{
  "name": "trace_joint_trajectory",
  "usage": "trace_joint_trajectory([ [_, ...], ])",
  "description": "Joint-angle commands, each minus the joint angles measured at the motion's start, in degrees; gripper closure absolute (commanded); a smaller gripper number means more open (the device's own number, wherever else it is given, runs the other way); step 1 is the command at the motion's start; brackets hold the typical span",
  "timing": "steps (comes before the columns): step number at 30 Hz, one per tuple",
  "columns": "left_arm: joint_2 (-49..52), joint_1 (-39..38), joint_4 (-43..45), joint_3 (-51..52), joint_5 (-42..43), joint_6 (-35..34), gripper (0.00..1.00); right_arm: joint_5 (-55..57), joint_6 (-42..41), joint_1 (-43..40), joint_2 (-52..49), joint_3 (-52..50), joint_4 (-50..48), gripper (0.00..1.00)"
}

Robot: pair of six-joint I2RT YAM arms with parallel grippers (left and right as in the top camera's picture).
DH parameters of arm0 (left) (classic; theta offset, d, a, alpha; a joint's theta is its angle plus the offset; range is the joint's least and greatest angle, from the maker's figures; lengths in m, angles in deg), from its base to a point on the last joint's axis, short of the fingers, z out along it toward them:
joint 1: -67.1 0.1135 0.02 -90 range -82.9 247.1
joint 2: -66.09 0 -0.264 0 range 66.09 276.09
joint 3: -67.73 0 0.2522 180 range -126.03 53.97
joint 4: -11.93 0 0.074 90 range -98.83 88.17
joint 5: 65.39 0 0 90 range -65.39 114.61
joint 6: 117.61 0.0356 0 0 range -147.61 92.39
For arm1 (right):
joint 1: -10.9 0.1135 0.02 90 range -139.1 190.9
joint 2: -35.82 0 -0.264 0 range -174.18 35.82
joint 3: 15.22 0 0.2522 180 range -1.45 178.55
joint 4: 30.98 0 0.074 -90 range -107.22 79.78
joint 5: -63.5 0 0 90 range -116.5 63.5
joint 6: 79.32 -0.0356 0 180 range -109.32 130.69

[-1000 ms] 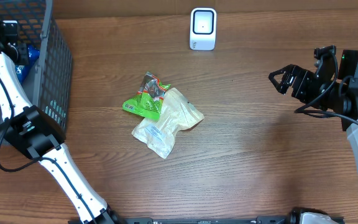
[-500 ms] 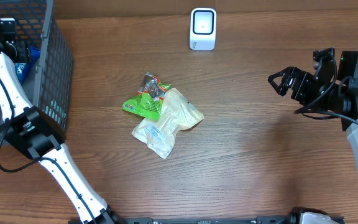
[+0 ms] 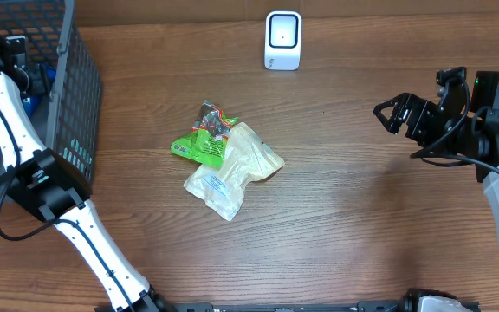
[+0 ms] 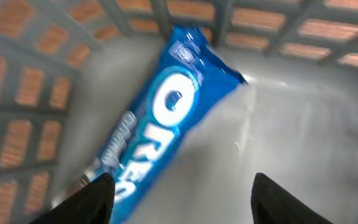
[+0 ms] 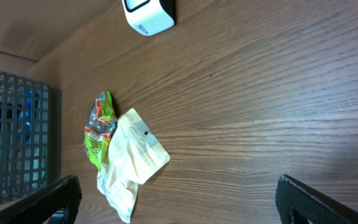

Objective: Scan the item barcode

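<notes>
We see the left gripper (image 4: 184,182) at the bottom, fingers apart, by the blue Oreo pack (image 4: 166,112). The right gripper (image 5: 178,183) is spread wide too.

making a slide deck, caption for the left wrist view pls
Open left end effector above an Oreo pack lying in the basket
</notes>
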Motion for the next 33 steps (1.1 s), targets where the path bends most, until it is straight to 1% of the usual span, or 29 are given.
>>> trace_joint_trajectory([
  [1,12.0,0.9,-2.5,-1.7,2.1,-6.7,0.39,-0.5,-0.2,0.3,0.0,1.7,-0.4,0.00],
  [5,4.9,1.2,-8.5,-7.2,2.2,-16.1,0.36,-1.0,-0.2,0.3,0.0,1.7,-0.3,0.00],
  [7,0.1,1.2,-12.9,-9.6,2.3,-18.9,0.36,-1.5,-0.2,0.3,0.0,1.7,-0.3,0.00],
  [13,-13.5,0.9,-23.3,-11.3,4.8,-19.4,0.28,-1.6,0.0,0.3,0.0,1.7,-1.1,0.00],
  [19,-24.1,0.8,-32.4,-11.2,4.7,-19.3,0.24,-1.6,0.0,0.3,0.0,1.7,-2.7,0.00],
  [21,-26.9,0.8,-32.4,-9.5,5.6,-19.3,0.20,-1.6,0.0,0.3,0.0,1.7,-3.0,0.00],
  [23,-29.6,0.7,-32.4,-7.3,7.0,-19.4,0.20,-1.6,0.1,0.3,0.0,1.7,-2.9,0.00],
  [25,-33.0,0.8,-32.4,-2.5,8.0,-19.3,0.20,-1.6,0.2,0.3,0.0,1.7,-2.6,0.00],
  [27,-37.2,0.7,-32.4,4.7,5.7,-18.7,0.10,-1.6,0.2,0.3,0.0,1.7,-2.3,0.00],
  [29,-42.0,0.9,-32.4,13.4,1.2,-18.7,0.06,-1.6,0.2,0.3,0.0,1.7,-2.3,0.00],
  [31,-45.9,1.8,-32.4,19.8,-1.7,-18.7,0.03,-1.6,0.2,0.3,0.0,1.7,-2.3,0.00],
  [33,-49.7,3.6,-31.5,24.1,-0.7,-18.7,0.02,-1.6,0.2,0.3,0.0,1.7,-2.6,0.00],
])
